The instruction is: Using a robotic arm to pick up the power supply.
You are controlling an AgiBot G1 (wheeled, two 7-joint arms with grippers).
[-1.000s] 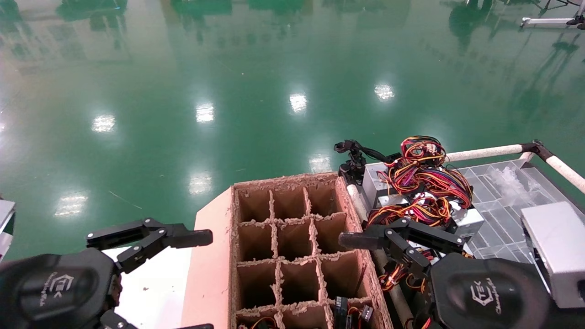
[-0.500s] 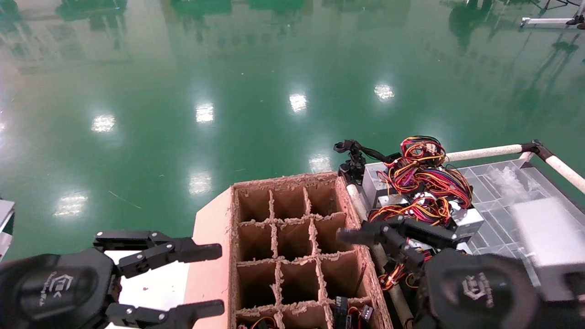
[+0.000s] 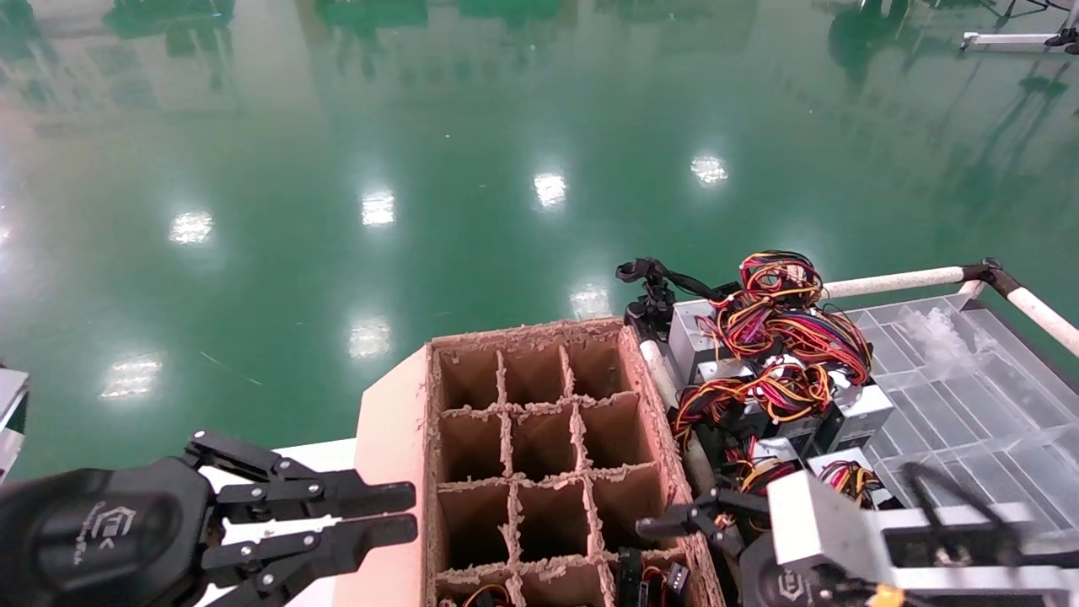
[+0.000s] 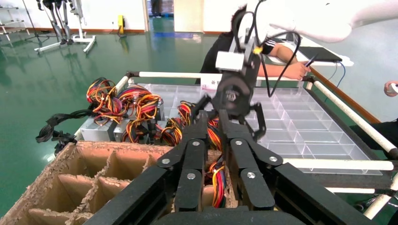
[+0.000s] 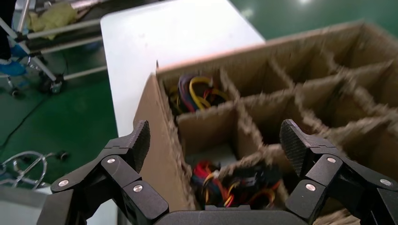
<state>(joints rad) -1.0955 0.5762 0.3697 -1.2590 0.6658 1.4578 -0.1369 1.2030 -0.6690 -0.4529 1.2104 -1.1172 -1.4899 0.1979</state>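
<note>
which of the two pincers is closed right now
The left pincer: its fingers lie almost together beside the cardboard box. The right pincer is spread wide over the box's near compartments.

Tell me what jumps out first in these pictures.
The divided cardboard box sits dead centre, most of its cells empty. To its right, grey power supplies trail red, orange and black wires on a clear tray. The left gripper, nearly closed, is left of the box; the right gripper, open, is at its near right corner.
</note>
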